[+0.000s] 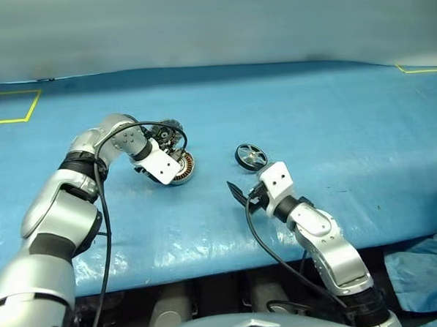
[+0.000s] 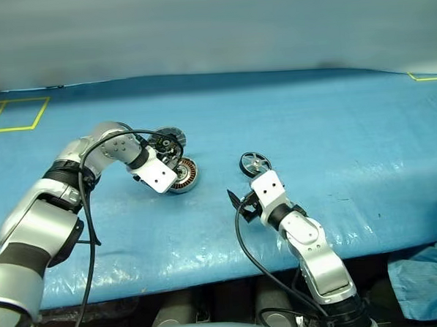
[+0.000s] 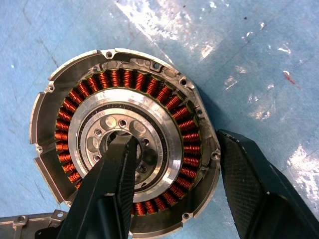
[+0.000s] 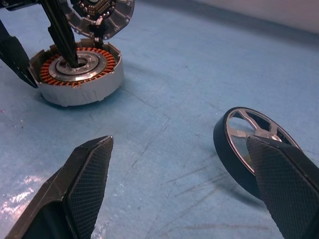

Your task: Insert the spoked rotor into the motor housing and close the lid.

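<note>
While our left gripper stands over the motor housing, we see one black finger reaching into the silver centre and the other finger outside the housing wall, so the jaws straddle the ring of copper windings; we cannot tell whether they press on it. In the left eye view the housing sits left of centre, half hidden behind that gripper's white wrist. The lid stands raised on edge just behind the housing, its dark inner face showing in the right wrist view.

Our right gripper is spread wide and holds nothing. In the right wrist view the spoked rotor lies at the right of the frame, partly behind one finger; we cannot tell whether it touches that finger. In the left eye view the rotor sits at centre, just above the gripper and well apart from the housing to its left.

Between housing and rotor the blue table cover is bare. Its near edge runs along the lower part of the head views, close under our right gripper, and yellow tape marks a rectangle at the upper left.
</note>
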Controlling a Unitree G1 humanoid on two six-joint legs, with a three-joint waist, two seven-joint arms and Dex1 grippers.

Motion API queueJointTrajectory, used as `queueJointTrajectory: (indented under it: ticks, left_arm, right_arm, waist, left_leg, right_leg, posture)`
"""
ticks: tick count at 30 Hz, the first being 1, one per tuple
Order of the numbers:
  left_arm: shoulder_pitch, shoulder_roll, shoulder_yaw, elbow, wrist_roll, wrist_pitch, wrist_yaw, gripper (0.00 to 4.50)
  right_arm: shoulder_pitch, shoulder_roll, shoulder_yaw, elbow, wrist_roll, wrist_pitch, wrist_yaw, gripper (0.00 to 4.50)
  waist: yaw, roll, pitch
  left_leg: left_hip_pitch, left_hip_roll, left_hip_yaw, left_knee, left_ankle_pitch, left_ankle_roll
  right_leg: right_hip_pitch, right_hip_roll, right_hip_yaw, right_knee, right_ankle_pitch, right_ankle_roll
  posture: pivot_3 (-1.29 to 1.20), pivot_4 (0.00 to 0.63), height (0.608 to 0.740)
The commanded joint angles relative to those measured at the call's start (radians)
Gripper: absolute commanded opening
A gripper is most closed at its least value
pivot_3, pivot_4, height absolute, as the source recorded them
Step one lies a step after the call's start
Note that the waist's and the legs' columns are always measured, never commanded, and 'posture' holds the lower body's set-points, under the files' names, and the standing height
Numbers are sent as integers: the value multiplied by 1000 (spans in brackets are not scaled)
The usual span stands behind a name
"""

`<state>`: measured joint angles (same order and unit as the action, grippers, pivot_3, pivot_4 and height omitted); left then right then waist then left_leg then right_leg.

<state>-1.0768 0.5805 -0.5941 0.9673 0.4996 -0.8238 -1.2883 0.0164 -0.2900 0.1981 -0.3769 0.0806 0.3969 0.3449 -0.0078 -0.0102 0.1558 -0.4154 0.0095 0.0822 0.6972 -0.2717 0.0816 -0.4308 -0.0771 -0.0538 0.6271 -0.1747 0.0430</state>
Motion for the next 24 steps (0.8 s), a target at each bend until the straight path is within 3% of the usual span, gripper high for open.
queueJointTrajectory:
  ticks: [1, 10, 22, 24]
  left_arm:
    - [37, -8, -27, -76, -18, -59, -29, 2092]
    - [141, 3, -40, -299, -127, -56, -129, 2092]
    - [163, -21, -51, -345, -163, 8, -173, 2092]
    - [162, -22, -45, -345, -164, 5, -160, 2818]
  right_arm:
    - [21, -30, -28, -75, 1, 11, 13, 4500]
    - [79, -61, -47, -125, 5, 42, 10, 4500]
    - [91, -66, -51, -152, 3, 71, 7, 4500]
    - [90, -65, -49, -153, 1, 73, 5, 4500]
  waist:
    - [0, 0, 0]
    - [0, 0, -1]
    - [4, 1, -2]
    - [4, 1, -2]
  left_leg:
    - [0, 0, 0, 0, 0, 0]
    - [1, 0, 2, 1, -2, 3]
    - [1, 0, 2, 2, -3, 5]
    - [1, 0, 2, 2, -3, 5]
  right_leg:
    - [0, 0, 0, 0, 0, 0]
    - [0, -1, 1, 0, 0, 1]
    - [1, -1, 1, 0, -2, 6]
    - [1, -1, 2, 0, -2, 6]
  posture:
    - [0, 150, 740]
    - [0, 150, 740]
    - [0, 150, 740]
    - [0, 150, 740]
